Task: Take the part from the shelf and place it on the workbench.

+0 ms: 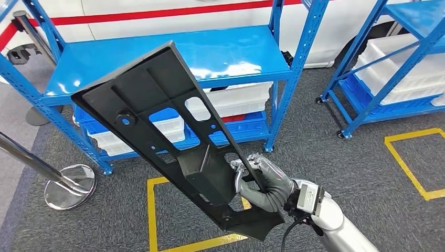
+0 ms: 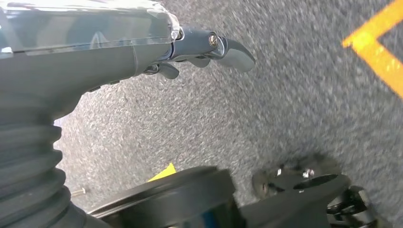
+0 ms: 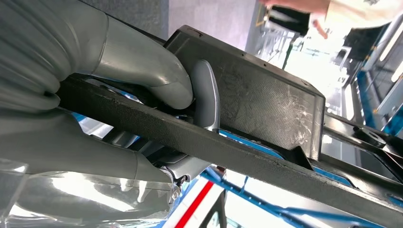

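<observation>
The part is a long flat black plastic panel with cut-outs and a raised box section. It is held tilted in the air in front of the blue shelf. My right hand grips the panel near its lower end, thumb on one face and fingers on the other. In the right wrist view the thumb presses beside the part's box section. My left hand hangs over the grey carpet with its fingers stretched out and nothing in them.
White bins sit on the lower shelves. A second blue shelf with white bins stands at the right. A chrome post base is on the floor at the left. Yellow floor lines mark squares on the carpet.
</observation>
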